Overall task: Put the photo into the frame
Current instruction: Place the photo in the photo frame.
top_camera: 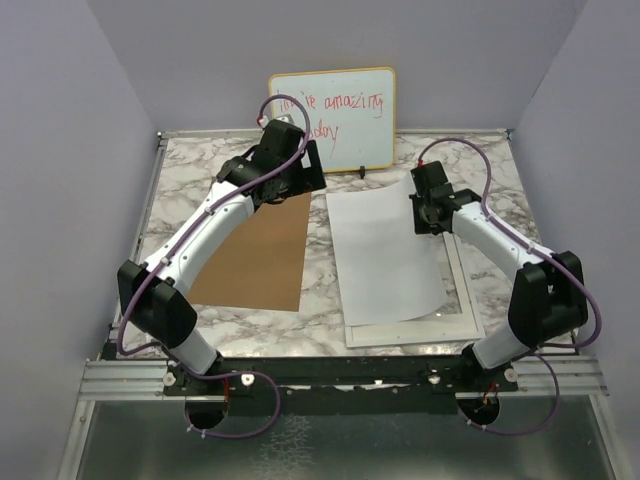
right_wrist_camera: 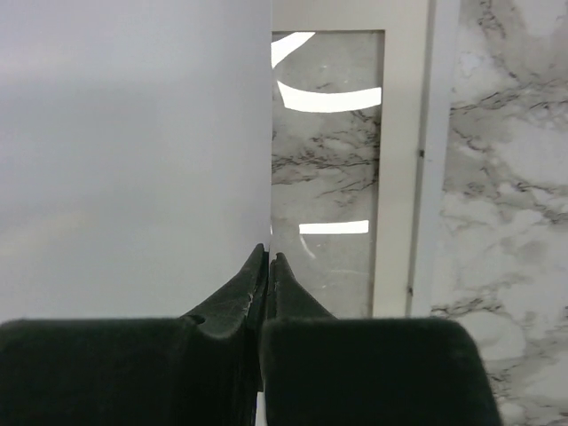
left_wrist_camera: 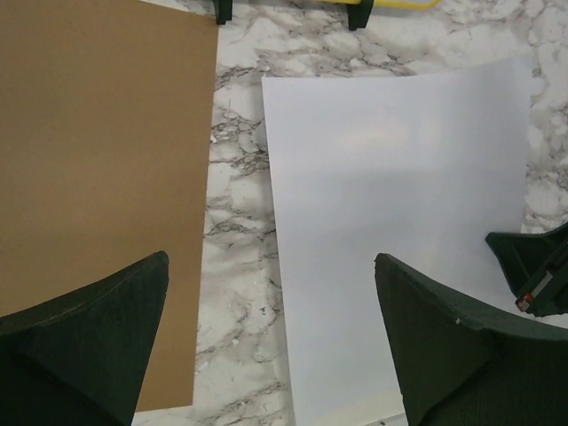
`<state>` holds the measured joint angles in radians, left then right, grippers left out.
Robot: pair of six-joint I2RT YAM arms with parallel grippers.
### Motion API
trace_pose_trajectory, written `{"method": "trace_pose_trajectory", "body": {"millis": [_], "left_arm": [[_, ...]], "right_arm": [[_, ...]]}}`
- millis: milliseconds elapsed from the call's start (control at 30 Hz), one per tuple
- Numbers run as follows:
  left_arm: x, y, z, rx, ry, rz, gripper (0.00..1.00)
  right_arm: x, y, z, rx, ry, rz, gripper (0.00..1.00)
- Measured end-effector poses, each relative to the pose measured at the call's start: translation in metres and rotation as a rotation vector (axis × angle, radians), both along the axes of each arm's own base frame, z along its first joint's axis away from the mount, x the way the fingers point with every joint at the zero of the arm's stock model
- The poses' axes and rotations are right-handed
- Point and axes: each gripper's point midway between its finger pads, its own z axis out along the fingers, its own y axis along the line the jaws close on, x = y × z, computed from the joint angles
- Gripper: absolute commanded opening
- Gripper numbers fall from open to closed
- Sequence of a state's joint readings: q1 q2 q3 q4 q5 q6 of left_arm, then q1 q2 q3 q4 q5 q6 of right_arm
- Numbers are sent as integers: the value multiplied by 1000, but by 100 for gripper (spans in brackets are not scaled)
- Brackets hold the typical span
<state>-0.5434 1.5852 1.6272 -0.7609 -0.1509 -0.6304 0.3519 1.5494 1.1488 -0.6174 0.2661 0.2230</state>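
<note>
The right gripper (right_wrist_camera: 269, 258) has its two fingers pressed together on the right-hand edge of the photo (right_wrist_camera: 133, 151), pinching the sheet where that edge meets the fingertips. The photo lies with its plain white back up and spreads away to the left of this gripper, and in the overhead view its gripped side curls up a little off the surface (top_camera: 385, 255). Directly beyond and below the closed fingertips is the frame (right_wrist_camera: 444, 133), flat on the marble table (top_camera: 500, 170), with bright light streaks reflected in its glossy pane. The photo covers the left part of the frame, while the frame's white border shows to the right of the gripper and along the near side. The left gripper (left_wrist_camera: 271, 266) stands with its jaws spread wide and nothing between them, hovering above the table. Beneath its right finger is the photo (left_wrist_camera: 399, 160). Beneath its left finger is a brown backing board (left_wrist_camera: 98, 177), and a strip of bare marble runs between the two sheets. Beyond this gripper, at the far edge of the table, a whiteboard (top_camera: 335, 110) with red handwriting stands upright.
</note>
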Motion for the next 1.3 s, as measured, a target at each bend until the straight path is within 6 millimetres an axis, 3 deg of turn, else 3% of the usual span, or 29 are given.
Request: {"method": "trace_pose_trajectory", "body": {"millis": [300, 467, 767, 967, 1300], "left_arm": [[5, -13, -33, 13, 63, -54, 99], [7, -23, -60, 15, 120, -86, 99], [10, -36, -104, 28, 216, -134, 99], [11, -39, -118, 40, 243, -151, 99], [19, -44, -126, 53, 245, -164, 99]], "right_arm": [[7, -36, -10, -146, 29, 7, 1], [4, -45, -16, -158, 47, 1, 1], [-16, -27, -32, -69, 121, 122, 1], [-20, -26, -30, -62, 124, 139, 1], [-27, -46, -30, -169, 158, 120, 1]]}}
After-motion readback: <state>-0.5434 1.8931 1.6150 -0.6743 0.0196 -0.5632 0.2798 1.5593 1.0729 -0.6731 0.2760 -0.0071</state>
